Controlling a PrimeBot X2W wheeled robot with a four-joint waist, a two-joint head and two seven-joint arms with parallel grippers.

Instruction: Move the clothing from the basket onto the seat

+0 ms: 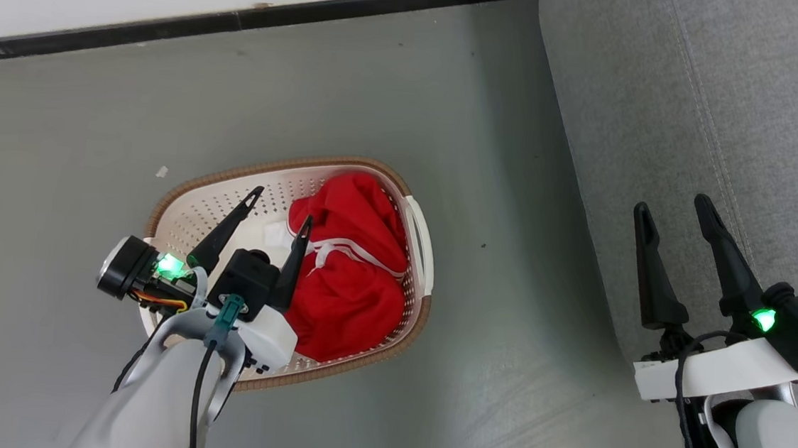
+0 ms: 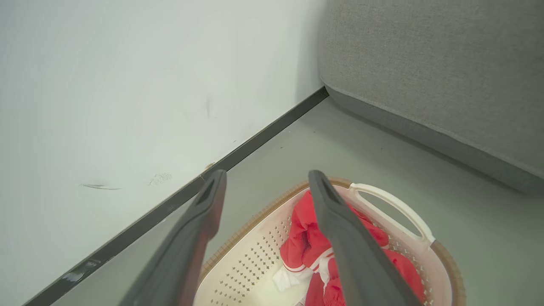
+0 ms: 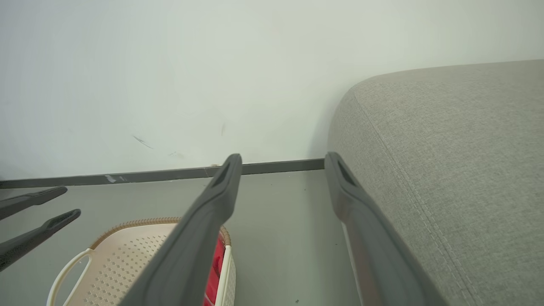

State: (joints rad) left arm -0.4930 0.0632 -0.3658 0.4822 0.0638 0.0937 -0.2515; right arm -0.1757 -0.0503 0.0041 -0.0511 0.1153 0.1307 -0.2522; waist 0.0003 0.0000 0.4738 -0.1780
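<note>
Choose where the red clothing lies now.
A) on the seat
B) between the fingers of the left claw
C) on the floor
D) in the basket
D: the clothing is heaped inside the basket, and the left claw stands open over it.

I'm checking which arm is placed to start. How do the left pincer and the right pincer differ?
The left pincer hangs over the basket; the right pincer sits by the edge of the seat, off the basket. A finger of the left pincer overlaps the clothing in the head view; the right pincer lies well apart from it. Both stand open, holding nothing.
</note>
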